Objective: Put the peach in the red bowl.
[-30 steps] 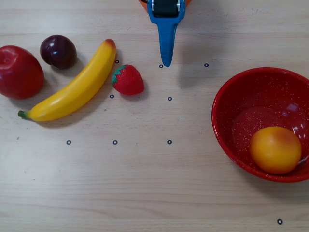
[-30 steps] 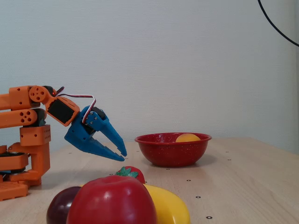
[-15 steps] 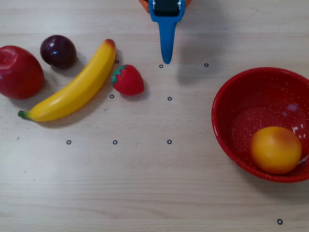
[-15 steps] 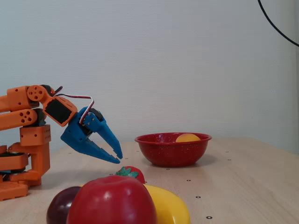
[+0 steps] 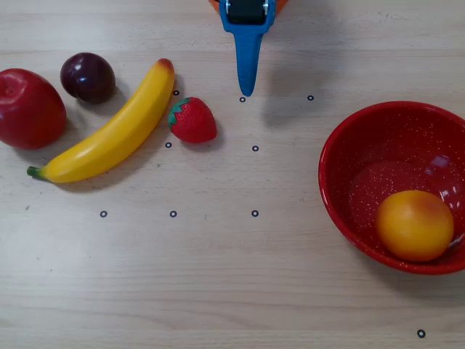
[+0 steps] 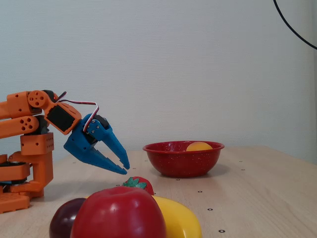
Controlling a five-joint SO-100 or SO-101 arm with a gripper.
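- Sitting inside the red bowl point(image 5: 341, 145), the peach point(image 5: 414, 225) lies against the bowl's lower right wall in the overhead view; in the fixed view only its top point(image 6: 199, 146) shows above the rim point(image 6: 183, 147).
- The end effector point(image 6: 125, 167) hangs above the tabletop point(image 5: 232, 291) with its blue fingers slightly spread and nothing between them, well apart from the bowl.
- In the overhead view the end effector point(image 5: 245, 91) points down from the top edge, its tip near the strawberry point(image 5: 193, 120) but not touching it.
- Left of the strawberry lies the banana point(image 5: 109, 134), with the plum point(image 5: 88, 76) and the apple point(image 5: 27, 107) beyond it.
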